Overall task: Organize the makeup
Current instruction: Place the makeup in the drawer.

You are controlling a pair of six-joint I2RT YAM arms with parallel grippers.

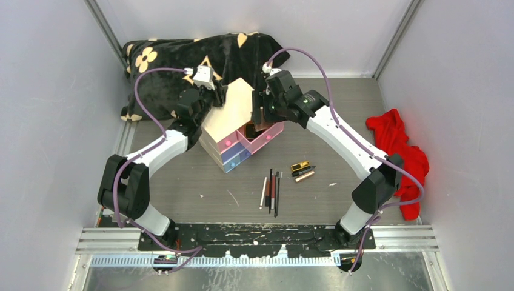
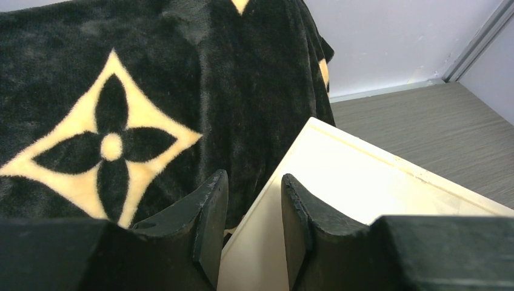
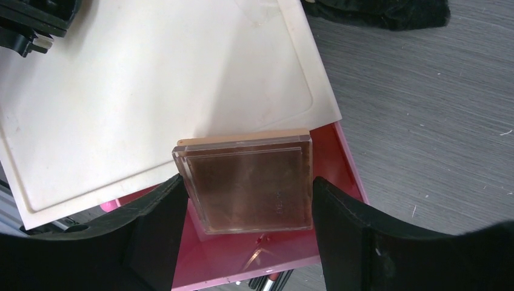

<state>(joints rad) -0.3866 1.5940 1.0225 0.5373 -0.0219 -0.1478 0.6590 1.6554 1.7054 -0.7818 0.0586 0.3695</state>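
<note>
Right gripper (image 3: 246, 194): jaws pinch a flat square rose-brown compact with a clear plastic rim (image 3: 245, 182). One black finger (image 3: 163, 212) bears on its left edge and the other on its right edge. The compact is held tilted, lid face to the wrist camera.

Directly beneath it lies an open translucent pink plastic drawer (image 3: 342, 167), pulled out from a cream box (image 3: 151, 79) at the table's centre. The compact hangs above the drawer floor, not yet set down; clearance cannot be told.

Left gripper (image 2: 253, 212): jaws stand part-way apart, straddling the box's far left edge. That edge runs between the fingers, and whether a pad touches the box cannot be told. Behind it lies a black plush blanket with cream flower motifs (image 2: 109, 145).

Remaining makeup rests on the grey wood-grain table (image 1: 200, 194), near and right of the box: a row of thin black, red-brown and white pencils and brushes (image 1: 271, 191), with small gold and black tubes (image 1: 301, 170) just beyond. A crumpled red cloth (image 1: 403, 151) sits at the far right.

Assessment: the compact appears stiff, light and glossy, so likely to slip if the grip slackens, and its hinge and rim may crack under hard pressure. Opposite straight edges, as held now, are the sound hold. The pencils look light and prone to rolling, and are best taken mid-shaft, across their length
</note>
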